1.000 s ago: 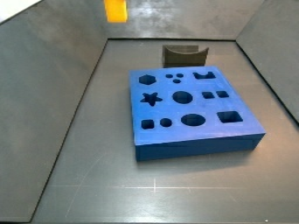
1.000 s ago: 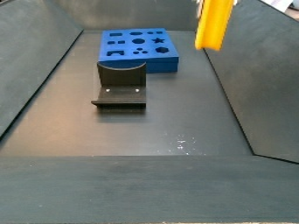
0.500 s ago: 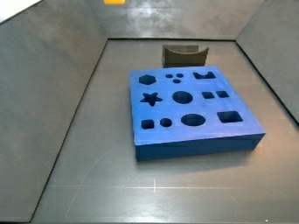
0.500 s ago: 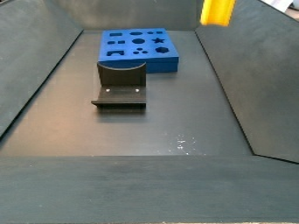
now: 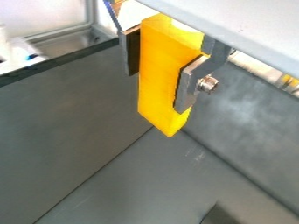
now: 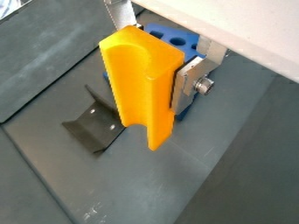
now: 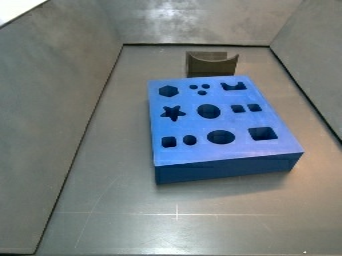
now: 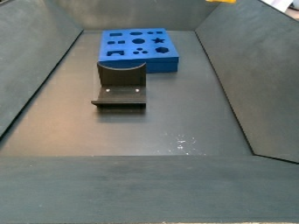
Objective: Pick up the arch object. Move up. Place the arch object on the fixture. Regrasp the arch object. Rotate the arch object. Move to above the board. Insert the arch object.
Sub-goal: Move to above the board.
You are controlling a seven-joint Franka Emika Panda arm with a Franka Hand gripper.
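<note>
My gripper [image 5: 162, 72] is shut on the arch object [image 5: 162, 101], a smooth orange-yellow block that hangs upright between the silver fingers [image 5: 191, 80], high above the floor. In a wrist view the arch object [image 6: 135, 83] shows its rounded groove, with the gripper [image 6: 149, 77] clamped round it. Below it lie the fixture [image 6: 96, 124] and a corner of the blue board [image 6: 176, 39]. In both side views the gripper is out of frame. The board [image 7: 221, 125] and the fixture [image 7: 210, 63] stand on the floor, and both also show in a side view: the board [image 8: 140, 48], the fixture [image 8: 121, 83].
Dark sloping walls [image 7: 60, 90] enclose the grey floor [image 8: 152, 131] on all sides. The fixture stands just beyond one edge of the board.
The gripper has risen with the arch object and left the top of both side views. Board and fixture have not moved.
</note>
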